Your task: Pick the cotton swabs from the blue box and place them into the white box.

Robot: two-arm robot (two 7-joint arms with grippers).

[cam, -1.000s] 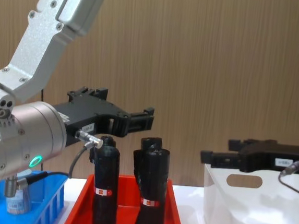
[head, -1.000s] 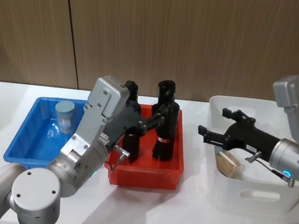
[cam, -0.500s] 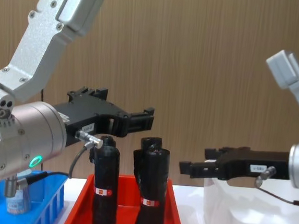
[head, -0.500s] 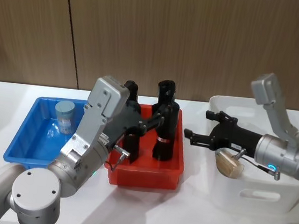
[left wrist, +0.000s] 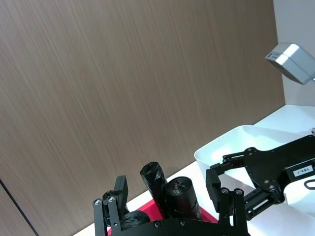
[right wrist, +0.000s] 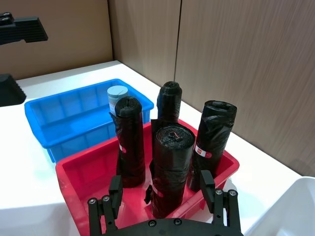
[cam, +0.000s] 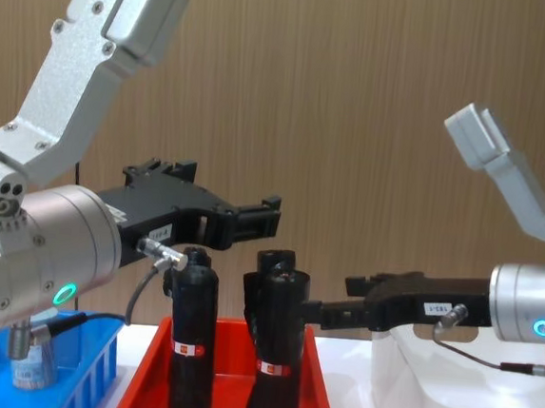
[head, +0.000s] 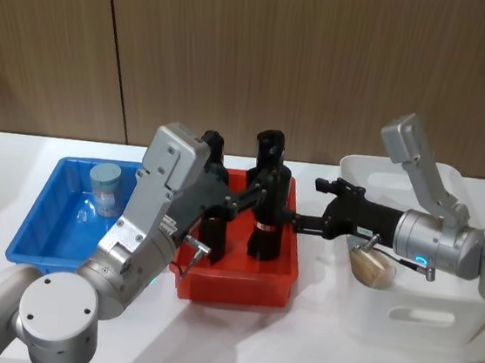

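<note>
One tub of cotton swabs (head: pixel 105 189) with a pale blue lid stands upright in the blue box (head: pixel 48 234), at its far side; the right wrist view shows the tub (right wrist: pixel 117 95) in the blue box (right wrist: pixel 64 115) too. Another tub (head: pixel 371 266) lies on its side inside the white box (head: pixel 424 318). My right gripper (head: pixel 306 205) is open and empty, reaching leftward past the white box's left rim to the right edge of the red tray. My left gripper (head: pixel 254 197) hangs open and empty above the red tray, level with the roll tops.
A red tray (head: pixel 232 287) with several tall black rolls (head: pixel 267 212) stands between the two boxes. In the chest view, my right gripper (cam: pixel 316 311) is close beside the rolls (cam: pixel 277 348). A wooden wall runs behind the white table.
My right gripper has moved left from above the white box to the red tray's edge, still open and empty. The left arm has not moved.
</note>
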